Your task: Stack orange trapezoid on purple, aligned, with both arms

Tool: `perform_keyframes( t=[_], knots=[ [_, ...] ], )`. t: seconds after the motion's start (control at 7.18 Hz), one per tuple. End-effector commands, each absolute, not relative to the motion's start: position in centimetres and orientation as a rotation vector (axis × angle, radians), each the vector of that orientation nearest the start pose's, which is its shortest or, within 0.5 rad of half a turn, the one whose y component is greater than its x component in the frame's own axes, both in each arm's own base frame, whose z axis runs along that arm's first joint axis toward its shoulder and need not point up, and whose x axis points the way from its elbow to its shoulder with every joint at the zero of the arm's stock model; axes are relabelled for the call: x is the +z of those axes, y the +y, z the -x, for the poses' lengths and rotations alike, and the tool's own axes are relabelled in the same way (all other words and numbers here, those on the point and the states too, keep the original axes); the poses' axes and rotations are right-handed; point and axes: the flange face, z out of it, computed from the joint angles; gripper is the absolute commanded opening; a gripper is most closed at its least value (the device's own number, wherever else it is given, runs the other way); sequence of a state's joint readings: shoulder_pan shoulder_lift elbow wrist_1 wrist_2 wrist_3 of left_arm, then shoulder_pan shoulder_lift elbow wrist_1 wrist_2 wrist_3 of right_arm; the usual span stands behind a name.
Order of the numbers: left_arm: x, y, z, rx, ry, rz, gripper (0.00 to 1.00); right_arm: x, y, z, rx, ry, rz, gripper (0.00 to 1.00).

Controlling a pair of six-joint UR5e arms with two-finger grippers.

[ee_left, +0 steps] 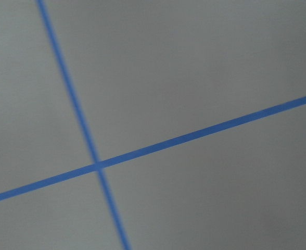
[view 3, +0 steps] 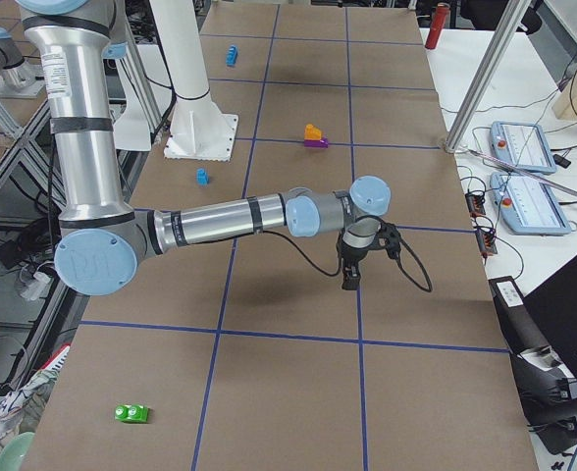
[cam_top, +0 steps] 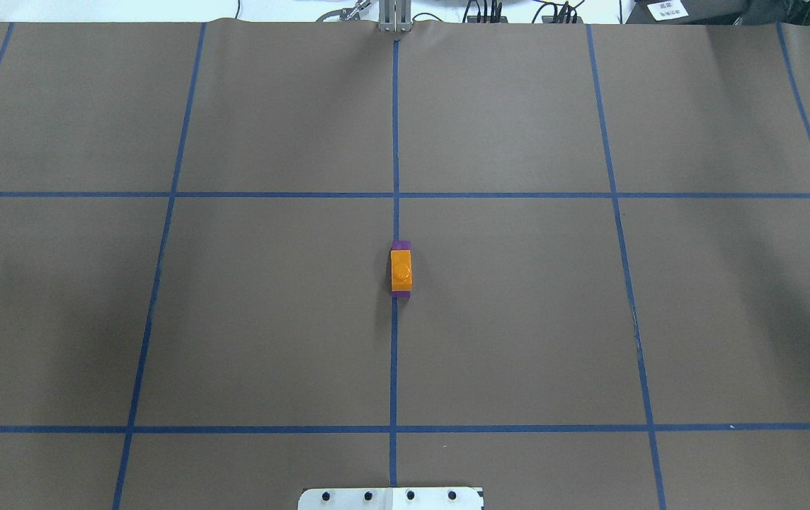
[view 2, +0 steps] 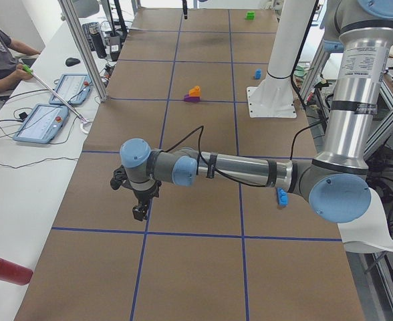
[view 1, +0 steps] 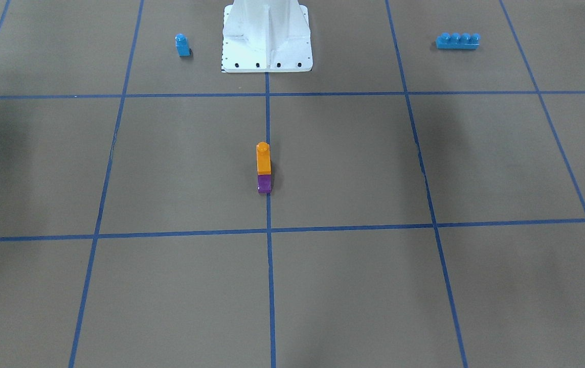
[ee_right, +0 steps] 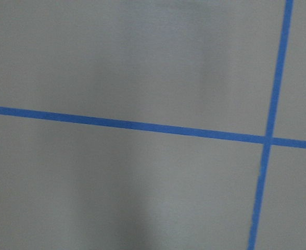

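- The orange trapezoid (view 1: 263,159) sits on top of the purple block (view 1: 264,184), stud up, at the middle of the table and right on the centre blue tape line (view 1: 268,117).
- In the front-facing view their sides line up. From overhead, a sliver of purple shows at the stack's 12 and 6 o'clock ends.
- Neither gripper touches the stack; both are well apart from it.
- The left arm (view 2: 243,170) stretches low across the table. The left gripper (view 2: 140,212) points down over bare brown paper, and I cannot tell whether its fingers are apart or together.
- The right arm (view 3: 220,221) reaches out the same way. The right gripper (view 3: 349,280) also hangs pointing down, its finger state just as unreadable.
- Both wrist cameras show only paper and crossing tape.
- In the front-facing view, the white pedestal (view 1: 267,36) stands at 12 o'clock from the stack, a small blue single-stud block (view 1: 182,45) at 11 o'clock and a long blue four-stud brick (view 1: 457,41) at 2 o'clock.
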State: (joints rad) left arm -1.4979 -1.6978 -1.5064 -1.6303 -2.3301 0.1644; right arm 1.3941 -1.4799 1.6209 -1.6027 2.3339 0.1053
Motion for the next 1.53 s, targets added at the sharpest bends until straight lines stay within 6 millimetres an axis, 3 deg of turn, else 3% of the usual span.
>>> perform_keyframes(
  t=[0.0, 0.42, 0.7, 0.97, 1.11, 1.39],
  knots=[
    [63.1, -55.9, 4.0, 0.256, 0.784, -0.147, 0.99, 63.4, -53.6, -1.0, -0.092, -0.781, 0.024, 1.0],
    [62.8, -56.0, 4.0, 0.247, 0.785, -0.147, 0.99, 63.2, -53.8, -1.4, -0.08, -0.766, 0.016, 1.0],
    [63.6, -55.7, 4.1, 0.242, 0.776, -0.134, 0.99, 62.2, -53.7, -1.8, -0.087, -0.726, -0.011, 1.0],
    [65.1, -55.0, 3.9, 0.235, 0.777, -0.105, 0.99, 63.0, -53.0, -1.7, -0.092, -0.731, 0.002, 1.0],
    [65.3, -55.0, 3.9, 0.232, 0.779, -0.101, 0.99, 64.4, -52.2, -1.5, -0.084, -0.727, 0.03, 1.0],
    [64.9, -55.6, 3.9, 0.209, 0.778, -0.097, 0.99, 64.0, -52.3, -0.8, -0.101, -0.73, 0.027, 1.0]
  ],
)
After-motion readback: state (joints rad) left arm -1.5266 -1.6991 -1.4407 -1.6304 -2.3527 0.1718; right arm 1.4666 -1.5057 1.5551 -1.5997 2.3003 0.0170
